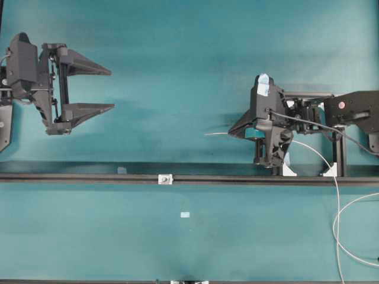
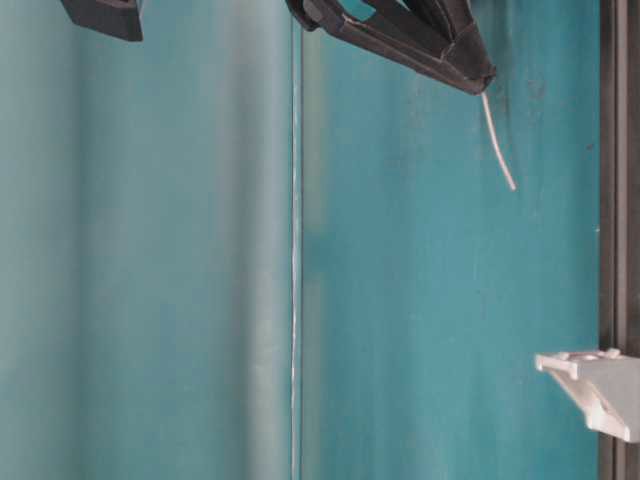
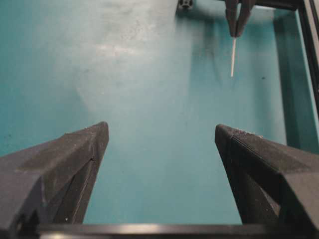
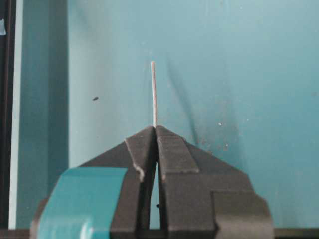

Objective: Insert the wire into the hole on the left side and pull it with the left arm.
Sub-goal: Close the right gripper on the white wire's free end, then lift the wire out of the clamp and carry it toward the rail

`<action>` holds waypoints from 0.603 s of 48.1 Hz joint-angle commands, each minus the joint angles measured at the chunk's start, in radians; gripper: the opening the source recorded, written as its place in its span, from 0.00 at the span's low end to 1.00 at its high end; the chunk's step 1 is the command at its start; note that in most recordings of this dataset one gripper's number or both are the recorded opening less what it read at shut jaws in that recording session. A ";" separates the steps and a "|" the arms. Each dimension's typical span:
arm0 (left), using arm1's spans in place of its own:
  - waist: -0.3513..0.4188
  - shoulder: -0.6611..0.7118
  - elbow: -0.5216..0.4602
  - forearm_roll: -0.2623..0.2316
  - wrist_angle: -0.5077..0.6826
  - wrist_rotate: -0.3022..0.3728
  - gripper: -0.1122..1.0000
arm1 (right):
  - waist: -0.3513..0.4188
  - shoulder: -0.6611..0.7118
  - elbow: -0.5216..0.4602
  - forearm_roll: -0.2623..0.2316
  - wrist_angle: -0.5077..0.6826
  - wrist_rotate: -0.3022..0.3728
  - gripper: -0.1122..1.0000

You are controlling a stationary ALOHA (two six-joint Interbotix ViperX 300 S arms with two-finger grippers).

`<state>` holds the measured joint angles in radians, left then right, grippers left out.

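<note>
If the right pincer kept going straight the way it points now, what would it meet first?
Probably nothing nearby: the right pincer, shut on the wire, points left across bare mat. The open left pincer lies farther that way but looks offset from the line; height is unclear.

Probably a robotics lab bench: teal mat (image 1: 177, 77), black rail (image 1: 89, 177), two fixed arms.

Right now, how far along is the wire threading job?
Done: the right end effector is shut on the wire, a short tip sticking out. In hand: carrying that tip toward the hole, still well away. Left: insertion, then the pull by the open, idle left end effector.
</note>
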<state>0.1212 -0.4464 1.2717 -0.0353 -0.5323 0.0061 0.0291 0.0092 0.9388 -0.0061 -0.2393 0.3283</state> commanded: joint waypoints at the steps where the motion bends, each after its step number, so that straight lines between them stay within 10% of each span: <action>1: 0.003 -0.003 -0.009 0.000 -0.012 0.000 0.82 | -0.008 -0.031 -0.018 -0.006 -0.003 -0.002 0.15; 29: 0.003 -0.005 -0.015 -0.002 -0.012 -0.005 0.82 | -0.025 -0.196 -0.012 -0.054 0.063 -0.005 0.15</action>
<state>0.1212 -0.4464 1.2701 -0.0353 -0.5323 0.0046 0.0046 -0.1534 0.9388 -0.0568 -0.1764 0.3237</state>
